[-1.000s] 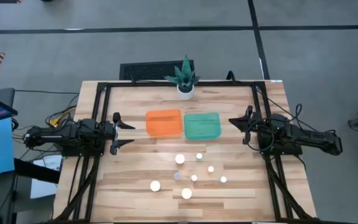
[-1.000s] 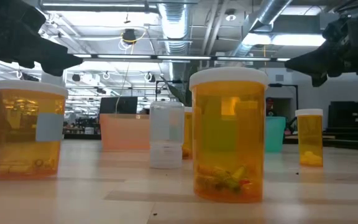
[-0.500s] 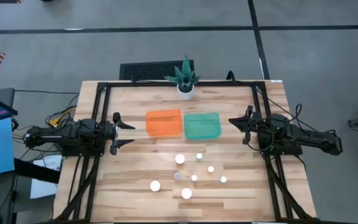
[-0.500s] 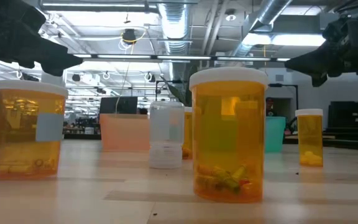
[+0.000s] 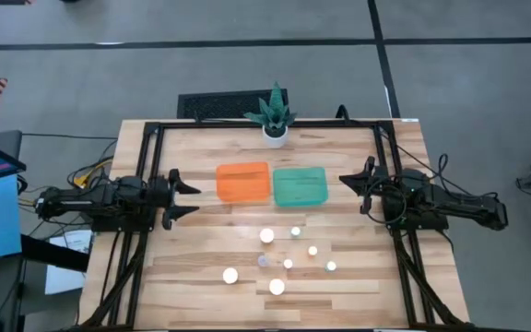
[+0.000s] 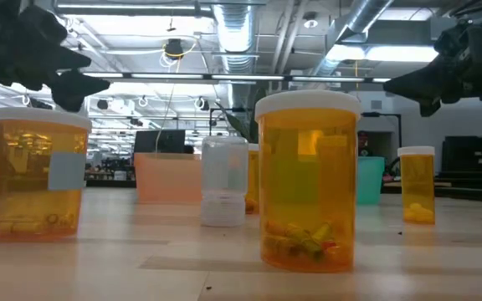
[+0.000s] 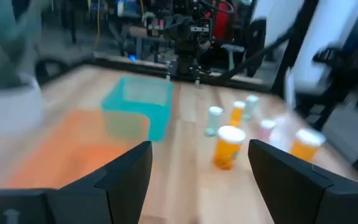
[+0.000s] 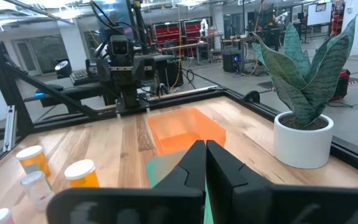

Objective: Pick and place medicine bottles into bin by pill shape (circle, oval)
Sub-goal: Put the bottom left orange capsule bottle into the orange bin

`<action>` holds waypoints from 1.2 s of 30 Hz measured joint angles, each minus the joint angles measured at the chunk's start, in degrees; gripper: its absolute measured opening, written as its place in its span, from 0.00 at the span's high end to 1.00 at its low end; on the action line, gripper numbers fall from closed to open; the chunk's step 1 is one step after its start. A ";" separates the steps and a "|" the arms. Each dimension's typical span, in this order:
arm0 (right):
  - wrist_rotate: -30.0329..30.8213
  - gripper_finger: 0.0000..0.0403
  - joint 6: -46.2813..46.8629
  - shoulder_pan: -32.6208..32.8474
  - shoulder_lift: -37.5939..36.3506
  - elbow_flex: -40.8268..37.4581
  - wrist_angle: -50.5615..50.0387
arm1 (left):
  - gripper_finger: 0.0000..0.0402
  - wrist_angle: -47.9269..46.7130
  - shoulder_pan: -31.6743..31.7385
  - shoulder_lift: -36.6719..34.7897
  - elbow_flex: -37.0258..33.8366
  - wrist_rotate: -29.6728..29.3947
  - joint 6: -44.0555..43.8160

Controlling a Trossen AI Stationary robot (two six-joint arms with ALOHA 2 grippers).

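Observation:
Several medicine bottles (image 5: 277, 258) with white caps stand upright on the wooden table, near its front middle. In the low view they show as amber bottles (image 6: 308, 180) and one clear bottle (image 6: 223, 180). The left wrist view shows them ahead, among them an orange bottle (image 7: 229, 146). My left gripper (image 5: 193, 198) hovers open at the table's left side, above the table and apart from every bottle. My right gripper (image 5: 346, 180) hovers shut at the right side, with nothing between its fingers (image 8: 205, 163).
An orange bin (image 5: 242, 182) and a green bin (image 5: 300, 186) sit side by side at the table's middle, beyond the bottles. A plant in a white pot (image 5: 275, 132) stands at the far edge. A black frame (image 5: 146, 138) runs around the table.
My left gripper has rolled about its own pointing line while staying in place, still open. The bottles and my right gripper have kept still.

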 joint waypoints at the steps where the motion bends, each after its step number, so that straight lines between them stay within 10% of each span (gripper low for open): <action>1: 0.01 0.94 -0.01 0.01 0.02 -0.01 0.00 | 0.35 0.00 0.00 0.00 0.00 0.18 -4.08; 9: 0.46 0.94 -0.03 -0.13 0.02 -0.02 0.07 | 0.35 -0.09 -0.02 0.01 0.00 -2.29 -25.12; 24: 1.38 0.94 -17.31 -1.54 0.01 -0.04 1.03 | 0.35 0.60 0.00 0.02 0.09 -19.63 -28.23; 31: 0.05 0.94 13.49 -0.29 0.00 -0.18 6.52 | 0.35 2.79 0.01 0.01 -0.07 -26.29 -37.52; 36: 0.03 0.94 27.94 -0.19 0.02 -0.17 7.43 | 0.35 22.36 0.00 0.94 -0.09 -21.38 -43.61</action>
